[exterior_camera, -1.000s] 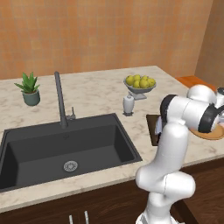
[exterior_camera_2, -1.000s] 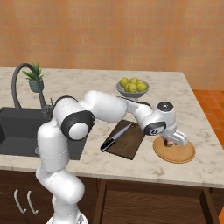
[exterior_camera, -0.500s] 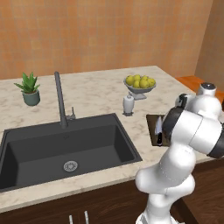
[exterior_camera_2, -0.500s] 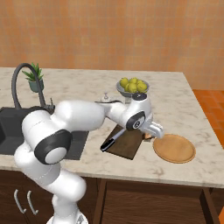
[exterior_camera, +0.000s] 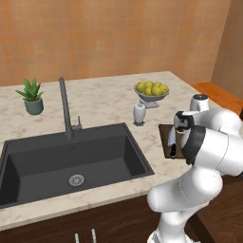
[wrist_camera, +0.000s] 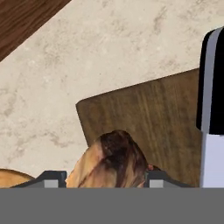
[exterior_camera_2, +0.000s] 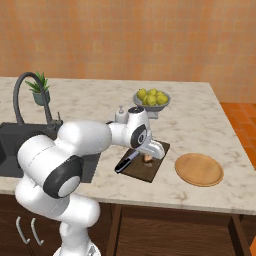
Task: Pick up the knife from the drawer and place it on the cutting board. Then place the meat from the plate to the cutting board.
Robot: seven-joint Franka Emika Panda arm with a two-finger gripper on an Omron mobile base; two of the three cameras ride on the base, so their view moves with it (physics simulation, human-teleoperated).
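The cutting board (exterior_camera_2: 148, 161) lies near the counter's front edge, with the knife (exterior_camera_2: 126, 162) along its sink-side edge. Above it the gripper (wrist_camera: 105, 176) clasps the meat (wrist_camera: 110, 162). Released carelessly, the meat could land on the knife or roll off the board.

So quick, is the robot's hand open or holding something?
Gripper: closed on the meat, over the cutting board.

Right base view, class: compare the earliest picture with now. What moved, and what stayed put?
The tool, shut on the meat, swung from the plate to over the cutting board. The plate now lies bare. The knife, board and lemon bowl stayed put.
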